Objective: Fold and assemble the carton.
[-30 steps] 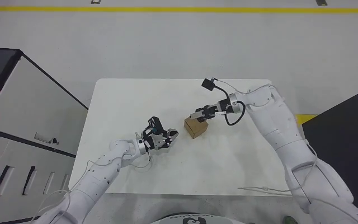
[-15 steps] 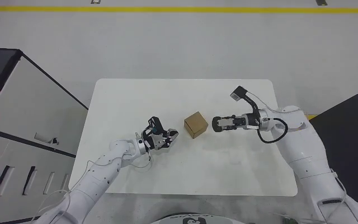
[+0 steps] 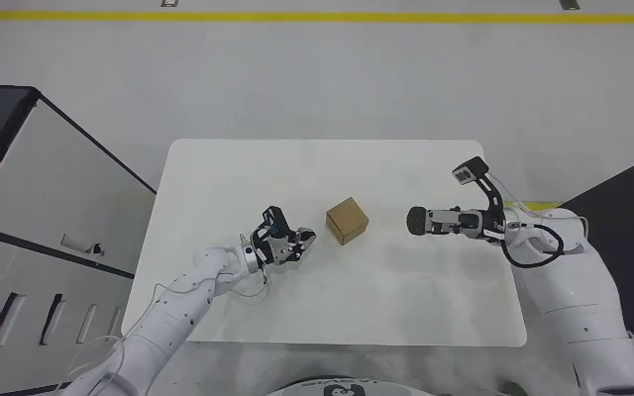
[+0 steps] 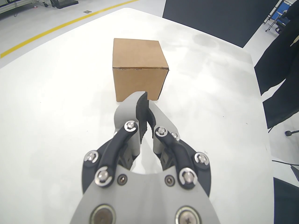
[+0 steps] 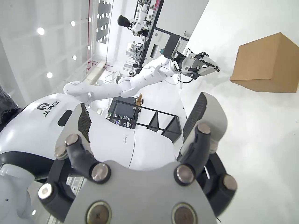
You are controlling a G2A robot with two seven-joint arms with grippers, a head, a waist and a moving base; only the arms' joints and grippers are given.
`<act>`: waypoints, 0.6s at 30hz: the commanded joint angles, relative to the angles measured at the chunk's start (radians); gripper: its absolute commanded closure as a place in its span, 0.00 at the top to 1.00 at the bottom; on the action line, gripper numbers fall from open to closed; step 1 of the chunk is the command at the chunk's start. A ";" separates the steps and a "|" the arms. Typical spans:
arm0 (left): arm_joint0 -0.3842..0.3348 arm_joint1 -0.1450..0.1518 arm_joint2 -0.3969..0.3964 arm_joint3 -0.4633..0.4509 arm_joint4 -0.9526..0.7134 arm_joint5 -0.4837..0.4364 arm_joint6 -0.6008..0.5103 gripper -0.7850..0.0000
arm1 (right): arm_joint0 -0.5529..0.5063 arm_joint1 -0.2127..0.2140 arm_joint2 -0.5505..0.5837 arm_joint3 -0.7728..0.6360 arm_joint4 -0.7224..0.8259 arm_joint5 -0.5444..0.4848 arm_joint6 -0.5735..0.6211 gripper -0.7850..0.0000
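Your left gripper (image 4: pixel 143 99) is nearly closed on nothing, its pads slightly apart, low over the table (image 4: pixel 58 94). Just ahead of its tips, and apart from them, stands the carton (image 4: pixel 137 71). It is a closed brown cube sitting square on the table. Every face that shows is flat, the edges are crisp and no flap hangs loose. On the far side of the carton from that gripper, well clear of it, your right gripper (image 5: pixel 142 102) hangs released, its fingers spread wide and empty. Neither gripper touches the carton.

Judging by this, your folding is as good as done: the box looks formed and shut on the sides you can see. The underside and the faces turned away are hidden, so you cannot confirm that every flap is tucked. What may be left is a check or a press along a seam. Otherwise you look to be at the end, with both grippers off the work.
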 commanded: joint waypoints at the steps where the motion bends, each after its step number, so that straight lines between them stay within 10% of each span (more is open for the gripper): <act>1: 0.000 0.000 0.000 0.000 0.000 0.000 0.000 0.31 | 0.000 0.000 0.000 0.000 0.000 0.000 0.000 1.00; 2: 0.000 0.000 0.001 -0.005 0.003 0.001 -0.002 1.00 | 0.000 0.000 0.000 0.000 0.000 0.000 0.000 1.00; 18: 0.010 -0.029 0.064 -0.065 -0.026 0.089 -0.036 1.00 | 0.000 0.000 0.000 0.000 0.000 0.000 0.000 1.00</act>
